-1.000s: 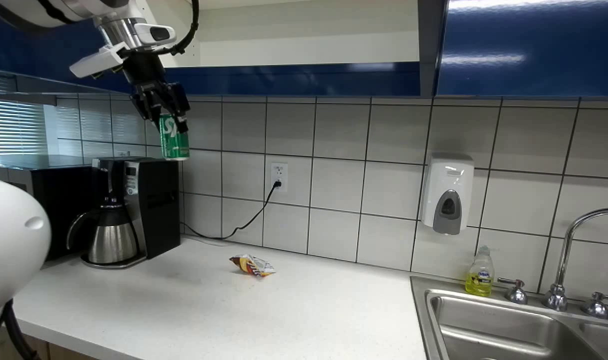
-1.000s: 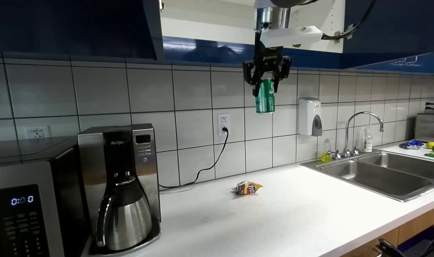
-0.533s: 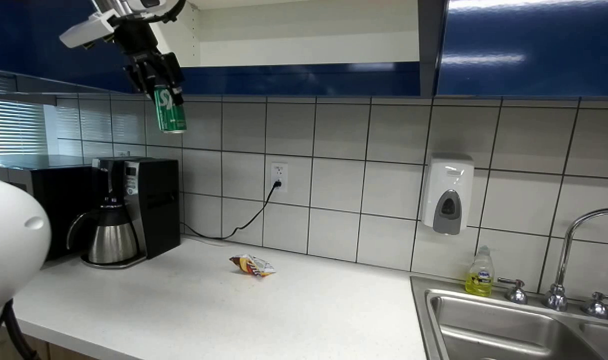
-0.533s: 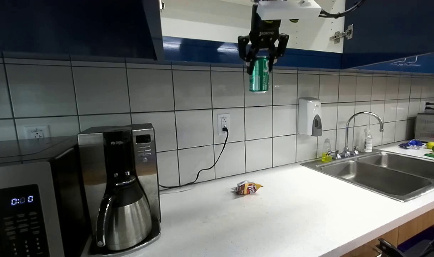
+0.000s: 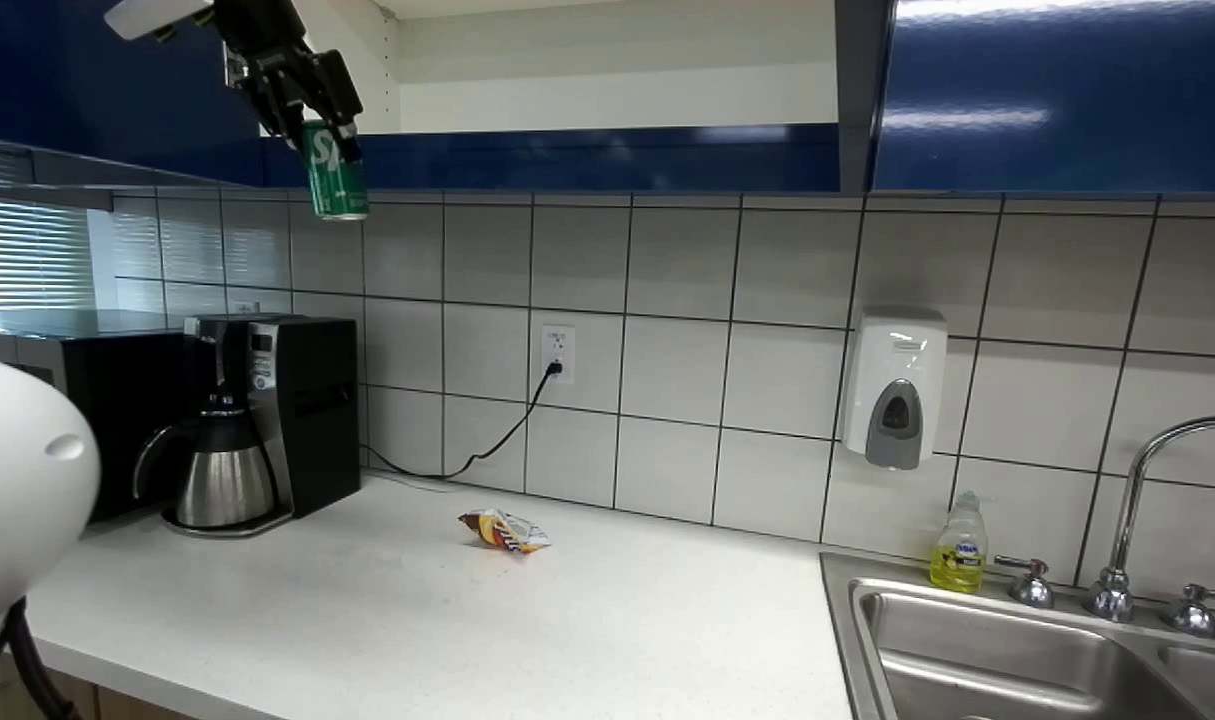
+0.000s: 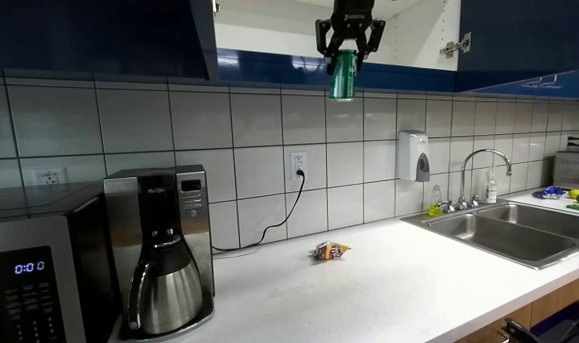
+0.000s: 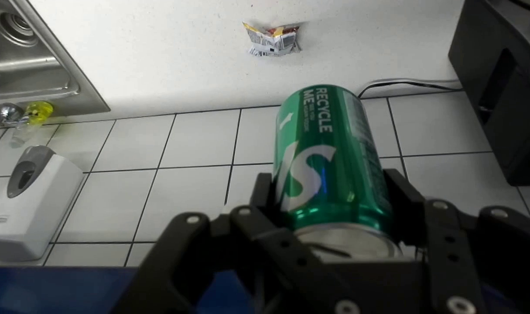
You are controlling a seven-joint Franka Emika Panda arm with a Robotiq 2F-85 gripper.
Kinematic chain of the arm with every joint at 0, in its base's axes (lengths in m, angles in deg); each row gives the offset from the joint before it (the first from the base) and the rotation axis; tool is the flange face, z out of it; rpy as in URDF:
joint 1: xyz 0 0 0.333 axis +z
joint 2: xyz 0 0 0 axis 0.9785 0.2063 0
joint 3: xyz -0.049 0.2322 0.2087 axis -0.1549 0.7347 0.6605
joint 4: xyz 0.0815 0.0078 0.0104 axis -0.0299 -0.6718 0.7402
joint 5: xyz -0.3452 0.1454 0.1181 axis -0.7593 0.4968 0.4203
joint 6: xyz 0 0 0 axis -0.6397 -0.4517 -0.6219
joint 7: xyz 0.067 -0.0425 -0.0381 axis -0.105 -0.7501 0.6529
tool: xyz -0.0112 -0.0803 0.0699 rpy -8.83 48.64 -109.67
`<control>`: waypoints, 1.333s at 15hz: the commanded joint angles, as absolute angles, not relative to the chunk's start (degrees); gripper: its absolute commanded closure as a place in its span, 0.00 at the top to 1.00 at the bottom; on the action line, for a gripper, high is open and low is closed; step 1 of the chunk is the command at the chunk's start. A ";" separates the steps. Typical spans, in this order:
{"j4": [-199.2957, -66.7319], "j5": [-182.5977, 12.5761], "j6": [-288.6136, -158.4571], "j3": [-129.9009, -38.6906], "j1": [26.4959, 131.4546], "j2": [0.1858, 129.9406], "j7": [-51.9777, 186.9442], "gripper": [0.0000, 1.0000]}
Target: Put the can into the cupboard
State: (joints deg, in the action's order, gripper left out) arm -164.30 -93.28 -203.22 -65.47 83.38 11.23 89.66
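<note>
At the left edge of an exterior view, a rounded white Panda arm link (image 5: 27,460) stood nearest. Beyond, in the upper left, the Robotiq gripper (image 5: 324,148) pointed down, slanting rightward, clasping the green drink can (image 5: 337,192) by its upper half. The can hung nearly upright, overlapping the blue lower rim of the wall cupboard (image 5: 607,160) behind it, across the upper middle. Farthest was the tiled wall (image 5: 677,260).
</note>
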 commanded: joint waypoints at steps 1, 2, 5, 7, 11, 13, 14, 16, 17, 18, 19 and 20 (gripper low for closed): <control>-159.66 -92.85 -199.83 -64.15 81.48 11.59 89.33 0.39; -158.65 -92.77 -199.36 -64.13 81.43 11.73 89.31 0.39; -155.53 -93.10 -198.52 -63.76 81.01 12.39 89.72 0.39; -153.73 -93.44 -198.62 -63.53 80.59 12.91 89.84 0.39; -149.89 -94.03 -199.16 -62.97 79.19 15.23 90.07 0.39; -147.78 -94.42 -199.11 -62.69 78.45 17.02 90.47 0.39; -146.71 -94.55 -198.91 -62.64 78.21 17.94 90.49 0.39; -144.62 -95.09 -198.48 -62.35 77.74 19.63 90.93 0.39; -143.46 -95.42 -198.23 -62.15 77.54 20.45 91.22 0.39; -142.44 -95.62 -198.03 -62.08 77.48 21.20 91.33 0.39; -141.33 -95.90 -197.74 -61.98 77.44 21.87 91.48 0.39; -140.18 -96.29 -197.42 -61.83 77.46 22.51 91.68 0.39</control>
State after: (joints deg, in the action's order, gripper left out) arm -146.14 -94.44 -200.36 -63.42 78.84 19.55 90.02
